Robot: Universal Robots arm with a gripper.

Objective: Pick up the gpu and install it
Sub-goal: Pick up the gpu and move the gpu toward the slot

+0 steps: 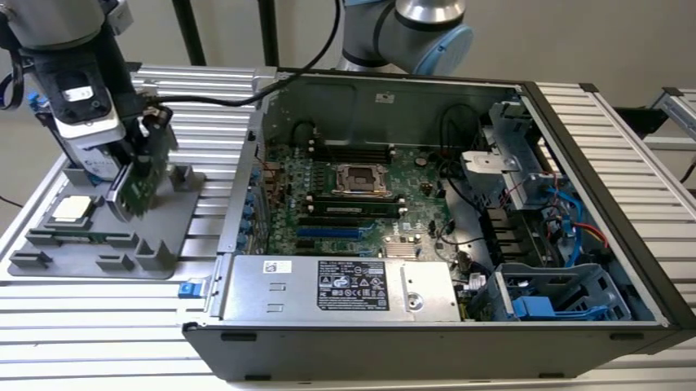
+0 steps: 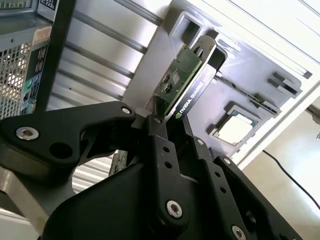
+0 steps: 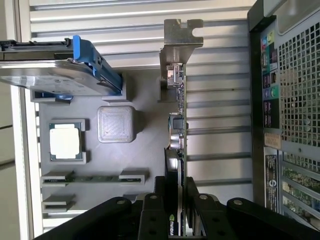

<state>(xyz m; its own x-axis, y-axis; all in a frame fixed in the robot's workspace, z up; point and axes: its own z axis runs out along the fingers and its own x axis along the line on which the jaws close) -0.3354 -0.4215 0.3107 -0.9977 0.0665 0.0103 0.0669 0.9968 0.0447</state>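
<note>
— Jaws first: what has your gripper (image 3: 176,195) got?

— Its two black fingers (image 3: 154,210) are closed tight on the gpu (image 3: 176,135). They pinch the thin green card by its edge. You can see this in both wrist views.

— Where is the card?

— In the upper left of the exterior view. It hangs tilted in the gripper, over the grey tray (image 1: 163,224), and it looks lifted off it. It is well apart from the board in the big box.

— Which step am I on?

— The picking-up part, I think. The card is not in the computer yet. Putting it in calls for a firm hold, a straight card, and its edge lined up with a slot.

— What do the boxes hold?

— Biggest first. Your computer case (image 1: 326,350) lies open across the middle and right of the exterior view. Inside are the green motherboard (image 1: 348,195), a silver power box (image 1: 337,285) along the lower edge, and a blue drive cage (image 1: 555,297) at the lower right. The grey tray, at the left, holds a hard drive (image 3: 50,75) in a blue frame, a memory stick (image 3: 95,177) and a small square CPU chip (image 3: 65,141).
</note>
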